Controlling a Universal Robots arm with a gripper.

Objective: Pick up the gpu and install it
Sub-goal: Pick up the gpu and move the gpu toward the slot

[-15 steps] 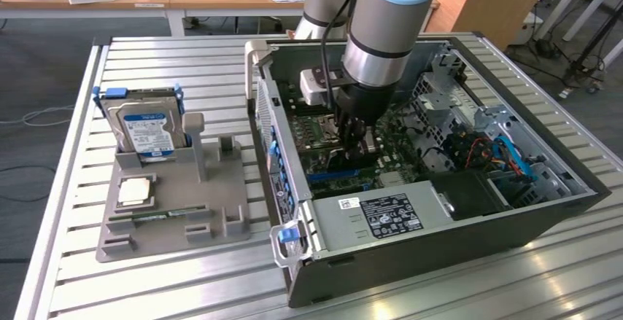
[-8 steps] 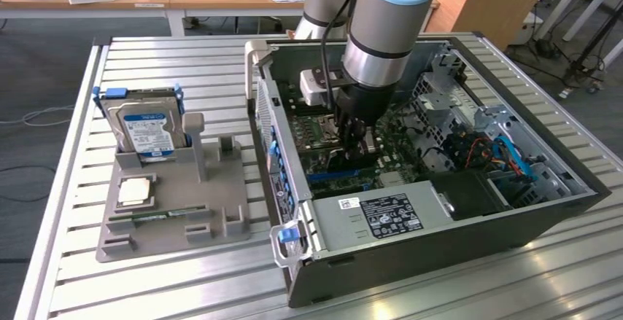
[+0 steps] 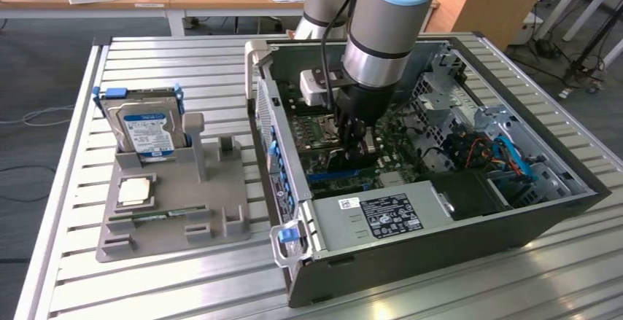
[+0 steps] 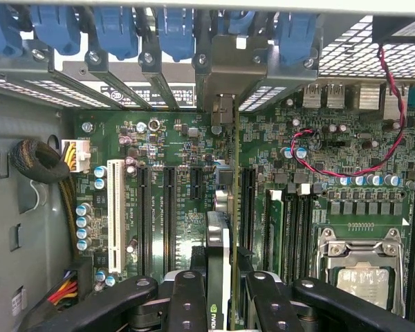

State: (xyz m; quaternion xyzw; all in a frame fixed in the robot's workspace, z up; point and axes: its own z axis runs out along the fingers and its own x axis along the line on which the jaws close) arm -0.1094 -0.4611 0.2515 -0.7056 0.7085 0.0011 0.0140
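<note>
Arm (image 3: 389, 36) vertical inside open computer case (image 3: 545, 211), tool (image 4: 225, 287) pinching upright gpu (image 4: 218, 242), card over motherboard (image 4: 173, 138)

Soft, even overhead light around the computer case (image 3: 438, 262). The slatted table (image 3: 146, 291) in front of it gives you a mild sheen and no hard shadows. Inside the case it's dimmer, with the arm (image 3: 384, 36) shading the motherboard (image 3: 322, 134). In the wrist view the vent holes (image 4: 363, 59) in the case's rear wall blow out white. The board is evenly lit, and the gripper (image 4: 225, 304) on the gpu (image 4: 218, 235) reads near-black.
</note>
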